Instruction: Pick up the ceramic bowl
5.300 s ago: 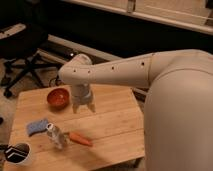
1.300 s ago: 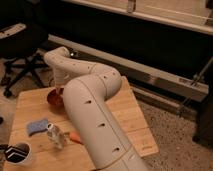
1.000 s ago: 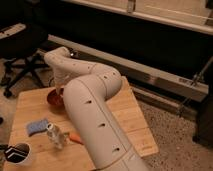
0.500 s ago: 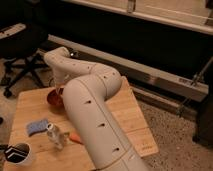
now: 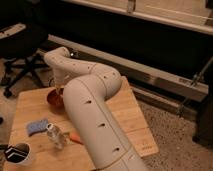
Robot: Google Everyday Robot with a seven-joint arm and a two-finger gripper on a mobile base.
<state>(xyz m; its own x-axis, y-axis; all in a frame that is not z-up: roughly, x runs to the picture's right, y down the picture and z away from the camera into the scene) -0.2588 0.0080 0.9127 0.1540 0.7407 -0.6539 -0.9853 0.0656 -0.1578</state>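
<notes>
The ceramic bowl is small, round and red-orange. It sits on the wooden table at the back left, partly hidden by my arm. My gripper hangs down from the wrist at the bowl's right rim, right at or in the bowl. The thick white arm runs from the bottom middle of the view up to the bowl and covers much of the table.
A blue sponge, a clear bottle and an orange carrot lie in front of the bowl. A white mug with a dark inside stands at the front left corner. An office chair is behind the table.
Since the earliest frame the arm has swung left and brought the gripper down to the bowl. Over the last second nothing has visibly moved.
</notes>
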